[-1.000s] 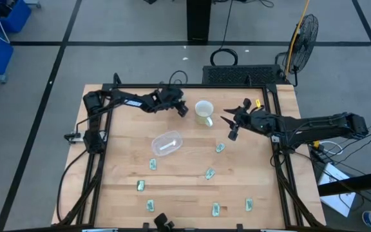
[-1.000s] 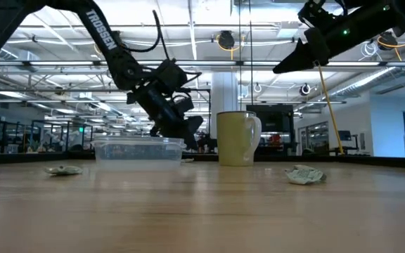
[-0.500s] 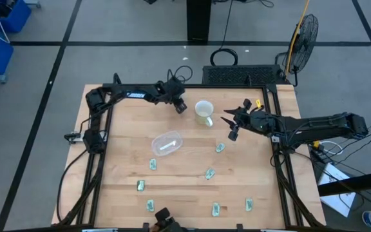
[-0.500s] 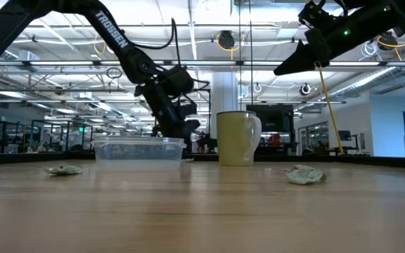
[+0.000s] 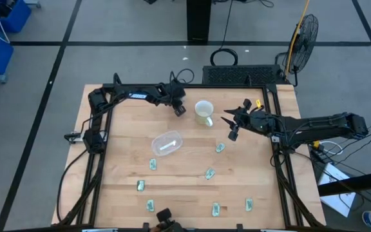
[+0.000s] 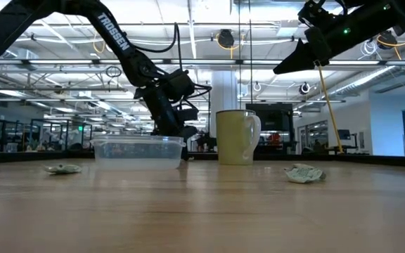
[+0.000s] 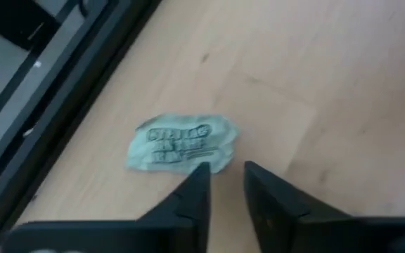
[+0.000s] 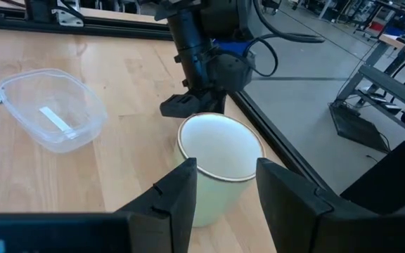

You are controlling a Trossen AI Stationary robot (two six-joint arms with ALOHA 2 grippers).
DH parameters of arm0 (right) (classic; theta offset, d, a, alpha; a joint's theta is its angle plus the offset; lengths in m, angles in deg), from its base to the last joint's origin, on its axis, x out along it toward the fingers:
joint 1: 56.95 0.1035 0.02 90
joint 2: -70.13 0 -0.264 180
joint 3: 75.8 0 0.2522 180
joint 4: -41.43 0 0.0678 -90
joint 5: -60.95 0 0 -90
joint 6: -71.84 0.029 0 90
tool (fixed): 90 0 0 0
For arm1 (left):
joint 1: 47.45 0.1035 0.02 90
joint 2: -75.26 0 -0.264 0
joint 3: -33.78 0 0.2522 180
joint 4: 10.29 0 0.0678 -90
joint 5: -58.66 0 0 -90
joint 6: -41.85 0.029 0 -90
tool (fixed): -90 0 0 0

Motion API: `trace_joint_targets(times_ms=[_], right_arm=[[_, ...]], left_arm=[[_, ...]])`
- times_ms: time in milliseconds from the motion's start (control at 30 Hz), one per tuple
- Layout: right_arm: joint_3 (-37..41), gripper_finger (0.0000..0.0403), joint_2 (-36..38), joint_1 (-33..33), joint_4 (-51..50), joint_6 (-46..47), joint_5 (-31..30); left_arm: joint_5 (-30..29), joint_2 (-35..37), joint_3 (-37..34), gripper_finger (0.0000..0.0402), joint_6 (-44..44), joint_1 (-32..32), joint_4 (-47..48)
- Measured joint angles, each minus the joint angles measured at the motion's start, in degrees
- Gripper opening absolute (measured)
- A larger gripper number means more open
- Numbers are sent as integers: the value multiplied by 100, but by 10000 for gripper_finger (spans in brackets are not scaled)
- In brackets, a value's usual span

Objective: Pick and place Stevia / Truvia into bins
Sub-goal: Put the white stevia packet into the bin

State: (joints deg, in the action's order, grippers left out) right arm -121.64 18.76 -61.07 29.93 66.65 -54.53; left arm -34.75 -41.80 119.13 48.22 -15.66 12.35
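A pale green Stevia packet (image 7: 181, 140) lies flat on the wood at the back of the table. My left gripper (image 7: 223, 172) is low over it, its tips at the packet's near edge, a narrow gap between the fingers and nothing in it. In the high view the left gripper (image 5: 179, 109) sits just left of the white mug (image 5: 203, 113). The clear bin (image 5: 167, 142) holds no packet. More green packets (image 5: 220, 147) (image 5: 209, 173) (image 5: 152, 164) lie scattered toward the front. My right gripper (image 5: 230, 127) hovers open, right of the mug.
The mug (image 6: 238, 137) stands between the two grippers. The black table frame (image 7: 55, 98) runs close beside the left gripper's packet. Crumpled packets (image 6: 63, 169) (image 6: 304, 173) lie on either side of the bin (image 6: 139, 149). Several packets line the front edge (image 5: 216, 209).
My left gripper came down beside the mug, fingers narrowing. The right arm has not moved.
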Motion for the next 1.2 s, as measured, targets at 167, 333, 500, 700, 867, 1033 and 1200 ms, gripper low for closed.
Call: trace_joint_targets(times_ms=[167,333,500,700,867,1033,1200], right_arm=[[0,141,0,0,1,0,0],[0,141,0,0,0,0,0],[0,141,0,0,-5,-2,0],[4,141,0,7,-103,-2,0],[5,141,0,8,-124,-2,2],[5,141,0,9,9,-2,4],[4,141,0,9,122,-1,4]], left_arm=[[52,0,0,8,-75,-29,4],[-543,0,0,4,-155,-16,112],[-461,195,-1,3,-162,-77,665],[-329,1030,-9,2,-671,-448,2267],[-687,1914,-9,1,-756,-1142,3044],[-959,2096,-2,29,-571,-1146,2029],[-401,1615,-4,113,14,-521,1359]])
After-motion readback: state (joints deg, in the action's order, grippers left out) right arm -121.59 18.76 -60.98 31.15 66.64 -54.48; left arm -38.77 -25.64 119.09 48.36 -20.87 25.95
